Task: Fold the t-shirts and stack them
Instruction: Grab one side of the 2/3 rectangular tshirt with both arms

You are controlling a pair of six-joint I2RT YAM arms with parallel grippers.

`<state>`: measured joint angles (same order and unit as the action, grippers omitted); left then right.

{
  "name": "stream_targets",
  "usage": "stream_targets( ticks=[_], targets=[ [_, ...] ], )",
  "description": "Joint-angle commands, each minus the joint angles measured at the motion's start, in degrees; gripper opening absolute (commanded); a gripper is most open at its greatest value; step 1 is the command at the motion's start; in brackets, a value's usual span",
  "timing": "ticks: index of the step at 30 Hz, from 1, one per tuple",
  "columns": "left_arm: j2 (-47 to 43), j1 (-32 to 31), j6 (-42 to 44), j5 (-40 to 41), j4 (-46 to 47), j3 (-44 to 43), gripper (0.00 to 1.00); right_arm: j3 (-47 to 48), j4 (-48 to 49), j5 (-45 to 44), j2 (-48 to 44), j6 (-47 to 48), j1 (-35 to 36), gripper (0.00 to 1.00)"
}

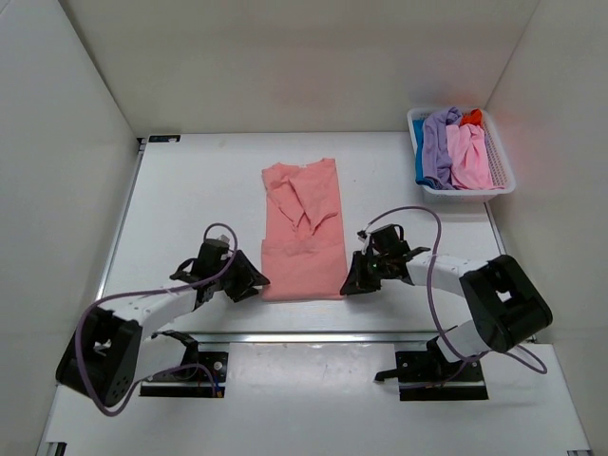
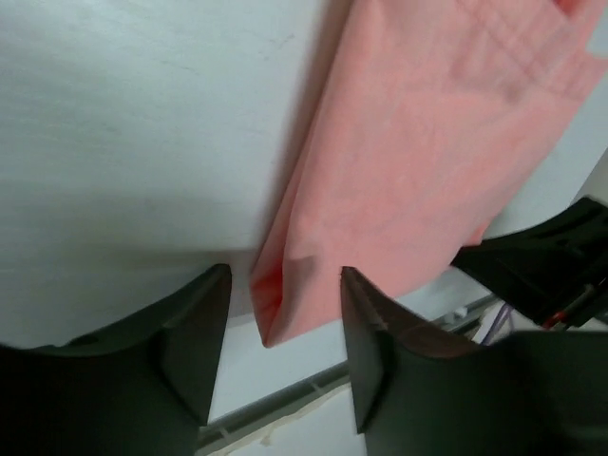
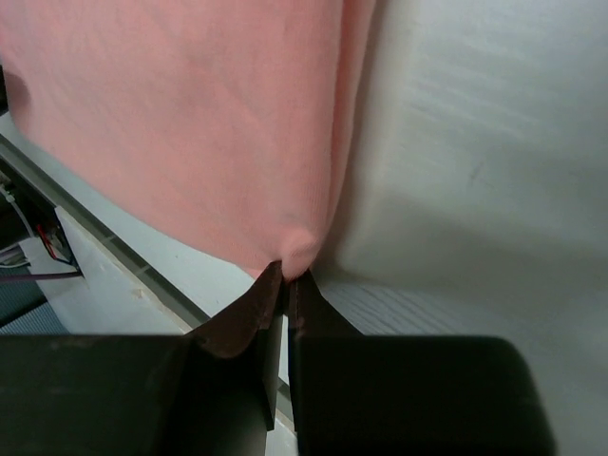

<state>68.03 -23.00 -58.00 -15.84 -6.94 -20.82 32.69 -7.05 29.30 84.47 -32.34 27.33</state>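
**A:** Where's the shirt?

**B:** The shirt (image 1: 302,233) lies mid-frame on the bench (image 1: 190,190), with its sides turned in to make a long strip. The right end effector (image 3: 287,275) is pressed together, pinching the lower right corner. The left end effector (image 2: 285,285) is spread, and the lower left corner sits between its fingers, ungripped.

**A:** What could go wrong?

**B:** I'd say a lopsided lift. If the right side rises while the left is open, the hem would skew and the strip twist. The left could also close on one layer only, so the turned-in side falls open. The right's pinch looks thin, right at the tip, and could slip.

**A:** Is anything in the way?

**B:** No. The basket (image 1: 503,171) with the other shirts (image 1: 456,147) sits upper right, well apart from the fold's path.
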Motion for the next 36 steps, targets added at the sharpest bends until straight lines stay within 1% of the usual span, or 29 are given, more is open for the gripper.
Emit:
stream_targets(
  ticks=[1, 2, 3, 4, 5, 7, 9, 11, 15, 18, 20, 21, 22, 24, 25, 26, 27, 32, 34, 36],
  targets=[
    [-5.1, 0.9, 1.5, 2.0, -4.3, 3.1, 0.63, -2.6, -1.3, -2.5, -1.7, -0.3, 1.0, 0.00],
    [-6.2, 0.7, 1.2, 2.3, -4.9, 3.2, 0.69, -2.7, -1.9, -2.8, -1.9, -0.2, 1.1, 0.00],
    [-7.9, 0.3, 0.4, 2.7, -4.8, 4.2, 0.70, -3.0, -1.8, -3.0, -1.8, -0.1, 1.2, 0.00],
    [-9.7, 0.5, -0.4, 2.7, -4.6, 5.8, 0.76, -2.9, -2.1, -3.1, -2.1, -0.4, 1.2, 0.00],
    [-11.2, 0.4, -1.5, 2.0, -3.2, 6.2, 0.76, -2.9, -1.8, -3.2, -2.3, -0.1, 1.1, 0.00],
    [-12.2, 0.4, -3.3, 2.1, -2.1, 8.2, 0.74, -3.6, -1.4, -3.7, -2.1, -0.3, 1.2, 0.00],
    [-12.0, 0.3, -3.3, 3.2, -3.2, 8.0, 0.67, -3.9, -1.5, -3.5, -2.4, -1.1, 1.4, 0.00],
    [-11.3, -0.6, -3.6, 3.0, -2.7, 7.9, 0.65, -4.0, -1.3, -4.0, -3.0, -1.1, 1.2, 0.00],
    [-9.3, -2.0, -5.2, 2.7, -0.7, 7.5, 0.64, -3.9, -1.0, -4.0, -2.6, -1.2, 1.6, 0.00],
    [-4.6, -3.8, -5.8, 1.6, 0.1, 5.7, 0.64, -3.6, -0.9, -3.8, -1.9, -1.6, 1.6, 0.00],
    [-2.9, -4.9, -6.6, 0.5, 1.1, 5.2, 0.65, -3.5, -0.9, -3.8, -1.7, -1.5, 1.6, 0.00],
    [-2.3, -5.6, -6.8, 0.5, 1.7, 5.2, 0.64, -3.2, -0.6, -4.0, -1.3, -1.8, 2.2, 0.00],
    [-1.4, -6.3, -6.9, 0.6, 2.4, 4.9, 0.62, -3.1, -0.9, -3.9, -1.2, -1.8, 1.7, 0.00],
    [-1.1, -7.1, -8.3, 0.1, 3.2, 5.4, 0.41, -2.8, -0.9, -4.3, -1.1, -1.7, 1.9, 0.00],
    [-1.1, -7.3, -8.5, 0.0, 3.3, 5.4, 0.21, -2.8, -1.0, -4.4, -1.1, -1.5, 1.9, 0.00],
    [-1.4, -6.7, -8.7, -0.3, 2.6, 6.0, 0.03, -3.2, -2.1, -4.3, -1.1, -1.3, 2.0, 0.00],
    [-2.1, -6.7, -8.8, 0.1, 2.3, 6.2, 0.00, -3.2, -2.4, -4.4, -1.4, -1.2, 2.7, 0.00],
    [-5.7, -8.4, -7.2, 0.1, -4.5, 7.1, 0.00, -6.0, -5.6, -4.4, -5.5, -1.9, 4.5, 0.00],
    [-8.8, -8.7, -7.2, -1.6, -5.6, 8.3, 0.00, -8.2, -7.3, -4.2, -8.3, -1.9, 5.4, 0.00],
    [-11.5, -8.7, -7.0, -1.5, -9.1, 8.8, 0.00, -9.2, -9.5, -4.0, -10.5, -2.6, 6.1, 0.00]
  ],
)
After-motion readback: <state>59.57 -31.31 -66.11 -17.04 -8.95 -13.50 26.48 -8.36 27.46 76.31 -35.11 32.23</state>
